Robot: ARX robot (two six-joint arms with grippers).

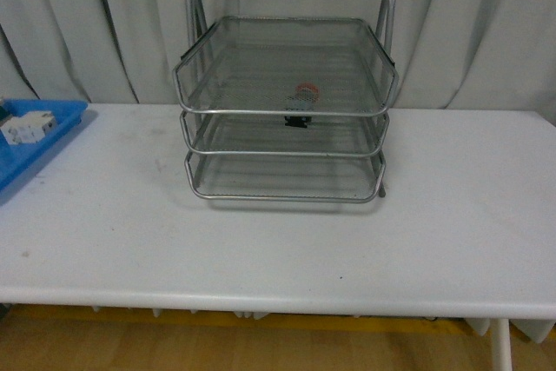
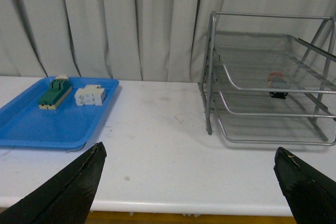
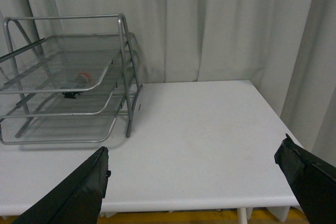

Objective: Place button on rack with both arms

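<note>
The button (image 1: 306, 103) sits inside the 3-tier rack (image 1: 282, 110), apparently on its middle tray. A blue tray (image 2: 52, 119) holds a green block (image 2: 54, 94) and a white block (image 2: 90, 96). Both the left gripper (image 2: 191, 182) and right gripper (image 3: 197, 182) are spread wide, empty.

One rack (image 1: 287, 102) is standing on one white table (image 1: 278, 241), and it is carrying three mesh trays stacked one above another. One button (image 1: 304, 102) is sitting inside the rack, seen through the mesh; the tier cannot be told for certain. To the left of the rack, well apart from it, one blue tray (image 2: 52, 119) is lying, holding two blocks: one green block (image 2: 54, 94) and one white block (image 2: 90, 96), resting just beside each other.
</note>
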